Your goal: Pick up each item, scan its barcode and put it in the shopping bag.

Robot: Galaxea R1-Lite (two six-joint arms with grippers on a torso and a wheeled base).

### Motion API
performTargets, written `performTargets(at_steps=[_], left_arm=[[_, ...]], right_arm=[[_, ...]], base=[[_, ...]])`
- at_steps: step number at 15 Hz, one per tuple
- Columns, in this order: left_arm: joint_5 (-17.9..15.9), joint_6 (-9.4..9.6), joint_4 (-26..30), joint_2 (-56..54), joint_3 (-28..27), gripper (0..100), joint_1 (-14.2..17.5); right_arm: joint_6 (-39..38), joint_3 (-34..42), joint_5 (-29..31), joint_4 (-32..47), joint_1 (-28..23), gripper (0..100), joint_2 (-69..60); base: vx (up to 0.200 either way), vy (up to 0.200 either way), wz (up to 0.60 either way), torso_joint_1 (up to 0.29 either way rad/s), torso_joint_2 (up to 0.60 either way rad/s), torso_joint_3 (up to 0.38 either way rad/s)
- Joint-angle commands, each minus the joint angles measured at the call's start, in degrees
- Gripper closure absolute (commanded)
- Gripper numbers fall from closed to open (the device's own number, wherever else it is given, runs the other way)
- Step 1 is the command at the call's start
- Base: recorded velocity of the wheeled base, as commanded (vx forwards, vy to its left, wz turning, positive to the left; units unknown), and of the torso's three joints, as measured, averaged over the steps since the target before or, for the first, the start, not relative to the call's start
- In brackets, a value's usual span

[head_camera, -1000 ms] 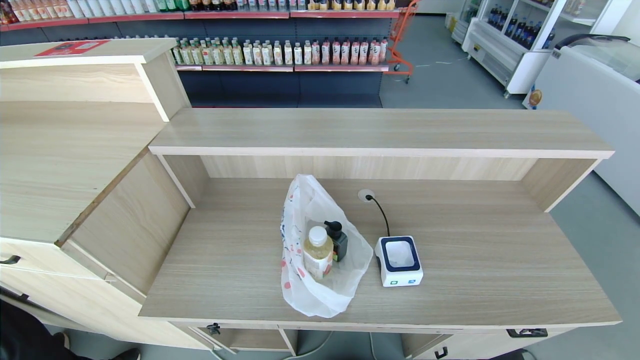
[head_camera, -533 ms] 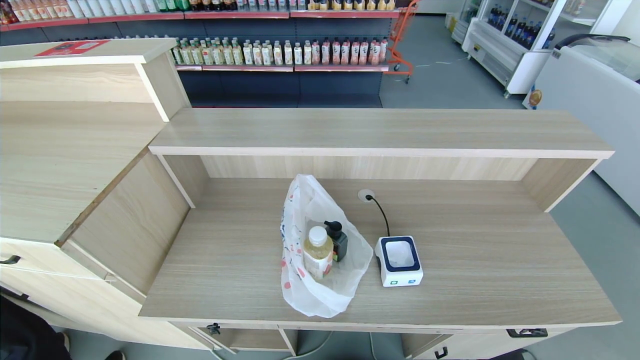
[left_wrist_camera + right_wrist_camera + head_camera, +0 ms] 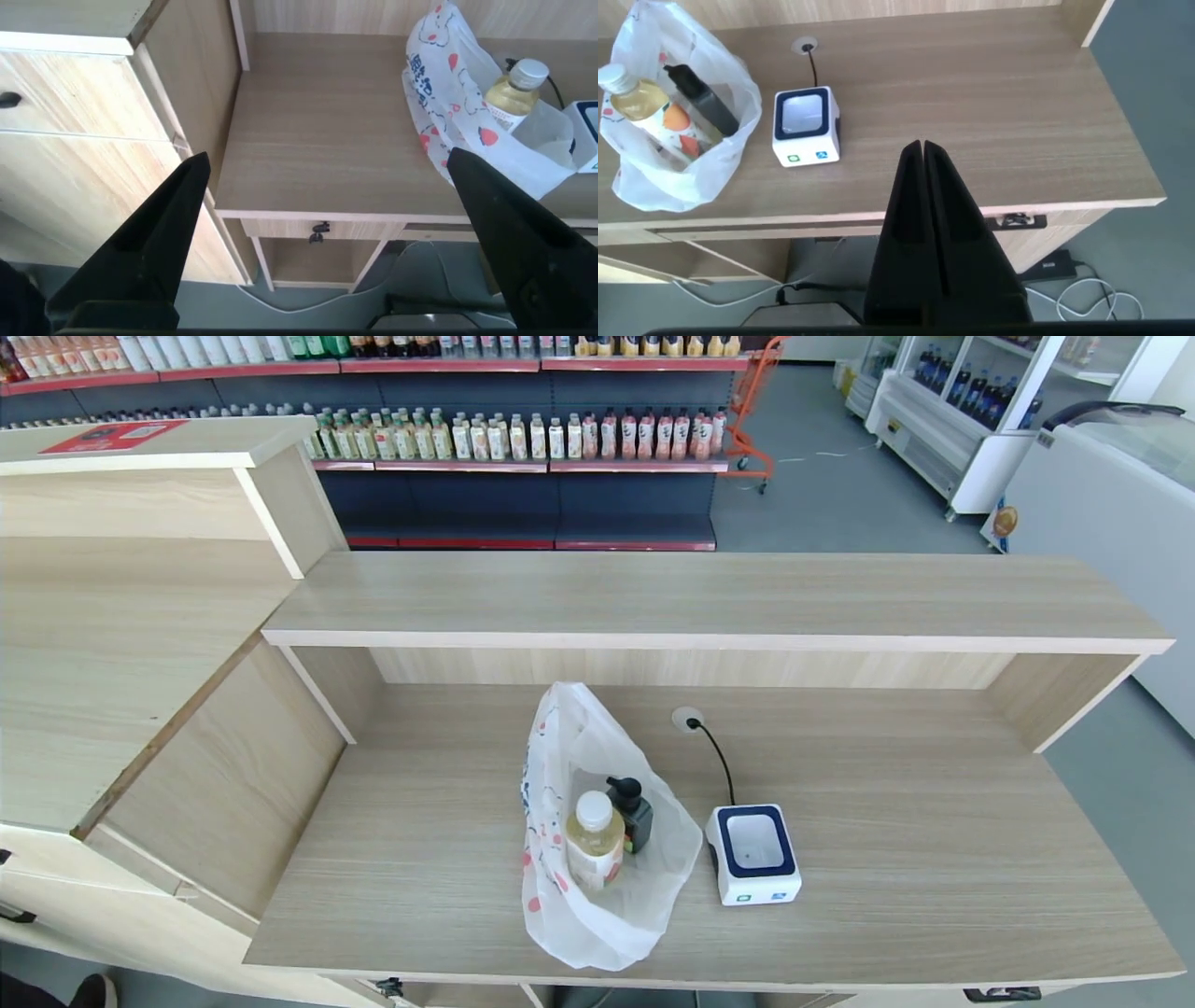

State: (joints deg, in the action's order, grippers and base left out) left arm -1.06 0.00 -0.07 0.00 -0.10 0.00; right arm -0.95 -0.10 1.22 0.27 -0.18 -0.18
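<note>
Presently logged at the counter (image 3: 934, 859):

1. Left pincer (image 3: 329, 161). Its fingers (image 3: 154, 243) stood wide apart with nothing between them, and it was held back from the counter's near edge.
2. Right pincer (image 3: 921, 147). Its fingers (image 3: 906, 233) were pressed together and gripped nothing. It was also back from the near edge, farther to the robot's right.
3. Bag (image 3: 597, 933). It was white plastic with red and blue print, and it slumped on the counter with its mouth open. It lay ahead of the left pincer, off toward the robot's right. From the right pincer it lay ahead and well to the robot's left, beyond the scanner.
4. Bottle (image 3: 594, 840). It held a pale yellow drink under a white cap and stood upright inside the bag.
5. Pump bottle (image 3: 635, 814). It was dark with a black pump head, also inside the bag. It stood just beside the bottle, on the side nearer the right pincer.
6. Scanner (image 3: 752, 854). This was a white box with a dark blue frame round its window. It sat on the counter ahead of the right pincer, toward the robot's left, between that pincer and the bag. It was just beside the bag, and contact could not be told.
7. Cable (image 3: 717, 761). It was black and ran from the scanner's far side to a round grommet (image 3: 688, 718), farther from both pincers.
8. Shelves (image 3: 523, 434). They carried rows of bottles and stood well beyond the counter.
9. Coolers (image 3: 962, 420). They stood far off, past the right pincer's side.
</note>
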Motion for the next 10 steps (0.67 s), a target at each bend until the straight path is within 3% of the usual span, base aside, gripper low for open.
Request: performTargets(at_steps=[1,6,10], left_arm=[[0.0,-0.18,0.0,0.0,0.0,0,0.0],[0.0,-0.09,0.0,0.0,0.0,0,0.0],[0.1,-0.09,0.0,0.0,0.0,0,0.0]], right_arm=[[0.1,0.0,0.0,0.0,0.0,100,0.2],[0.1,0.0,0.0,0.0,0.0,100,0.2],[0.1,0.0,0.0,0.0,0.0,100,0.2]], base=[[0.2,-0.2,0.0,0.012,0.0,-0.007],[0.0,0.0,0.0,0.0,0.0,0.0],[0.0,-0.2,0.0,0.0,0.0,0.0]])
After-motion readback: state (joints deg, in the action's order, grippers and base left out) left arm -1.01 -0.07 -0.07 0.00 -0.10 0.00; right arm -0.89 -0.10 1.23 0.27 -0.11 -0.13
